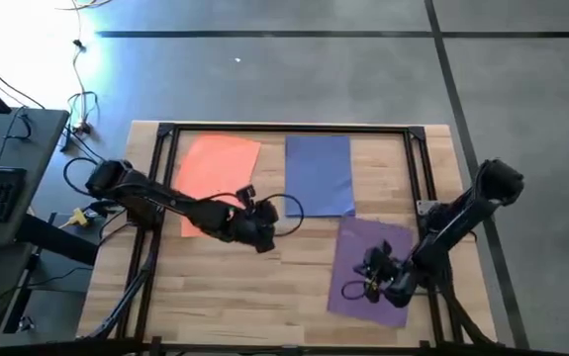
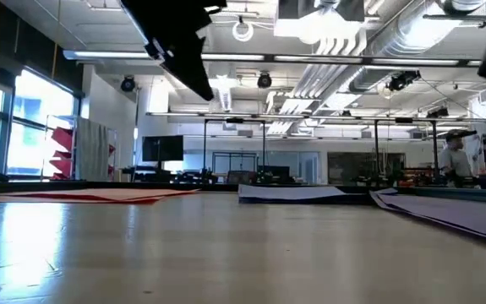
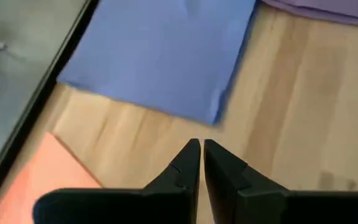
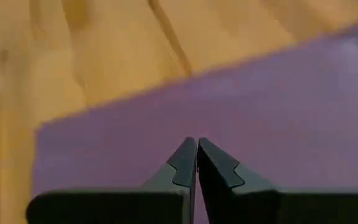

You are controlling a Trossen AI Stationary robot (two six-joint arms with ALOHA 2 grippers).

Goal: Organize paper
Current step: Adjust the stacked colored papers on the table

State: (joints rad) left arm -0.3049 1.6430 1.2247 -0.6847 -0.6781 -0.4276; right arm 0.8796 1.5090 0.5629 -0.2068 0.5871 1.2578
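Three sorted piles of paper lie on the wooden table point(image 1: 215, 297) in the overhead view: orange sheets point(image 1: 217, 168) at the far left, blue sheets point(image 1: 319, 173) just beside them, purple sheets point(image 1: 371, 267) nearer and to the right. Grouping by colour looks largely done. The left gripper point(image 1: 264, 235) hovers over bare wood between the orange and blue piles; the right gripper point(image 1: 375, 282) sits above the purple pile.

From table height, the piles show as thin edges: orange point(image 2: 82, 196), blue point(image 2: 302, 192), purple point(image 2: 454, 215). A person point(image 2: 455, 156) stands far back.

On the left wrist camera, its fingertips point(image 3: 191, 155) are pressed together, empty, aimed at the blue pile's point(image 3: 160, 56) corner, probably to straighten it.

On the right wrist camera, closed empty fingertips point(image 4: 188, 158) hang over purple paper point(image 4: 228, 124), likely ready to nudge its skewed pile square.
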